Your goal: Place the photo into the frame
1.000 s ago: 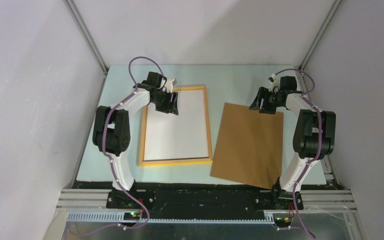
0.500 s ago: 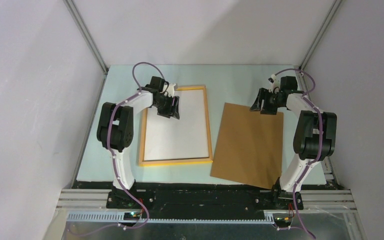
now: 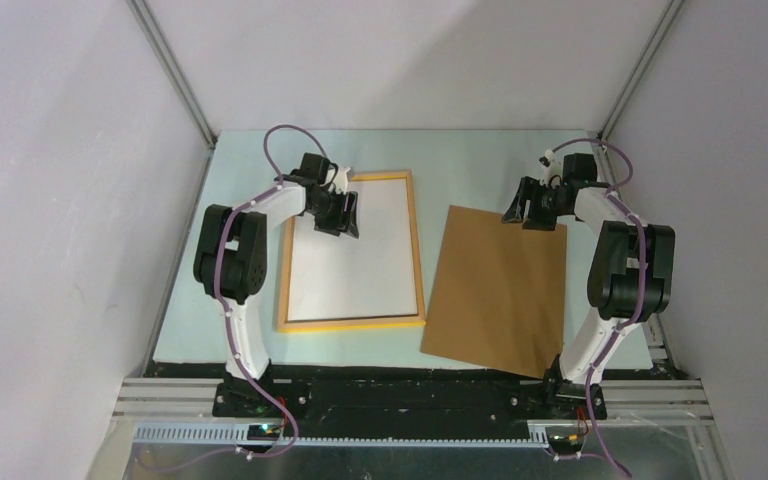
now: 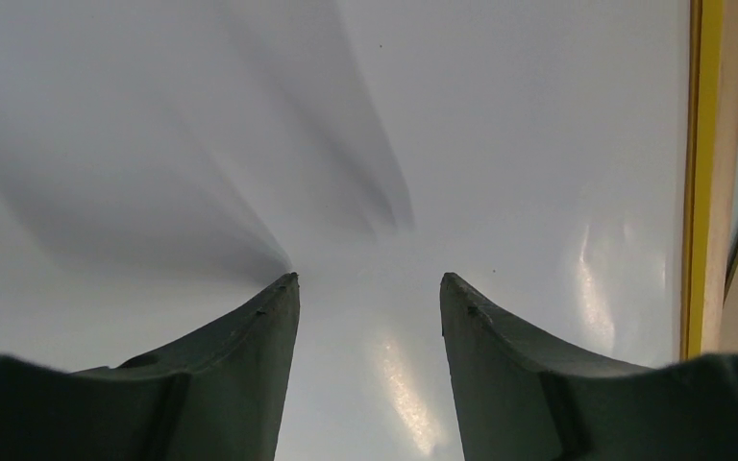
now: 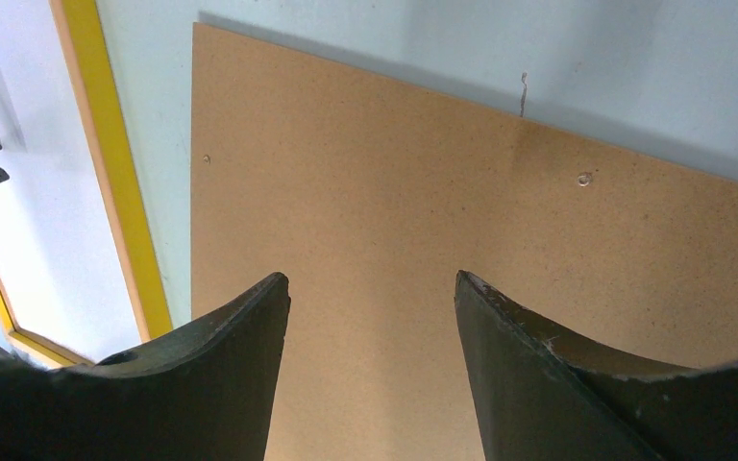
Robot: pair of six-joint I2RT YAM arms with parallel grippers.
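The yellow-orange frame (image 3: 352,323) lies flat on the left half of the table. A plain white glossy sheet (image 3: 355,265) fills its opening; I cannot tell whether it is the photo. My left gripper (image 3: 345,218) hovers open over the sheet's far left part. In the left wrist view its fingertips (image 4: 369,279) stand apart just above the white sheet (image 4: 442,144), with the frame's right bar (image 4: 702,173) at the edge. My right gripper (image 3: 532,212) is open with nothing between its fingers, over the far edge of the brown backing board (image 3: 495,290).
The right wrist view shows the right gripper (image 5: 373,277) above the backing board (image 5: 442,192), with the frame's bar (image 5: 115,173) to the left. Pale green mat (image 3: 460,165) lies behind both. Grey walls enclose the table on three sides.
The left gripper has moved down a little over the sheet's far left part. The right gripper has barely moved. Both grippers stay open.
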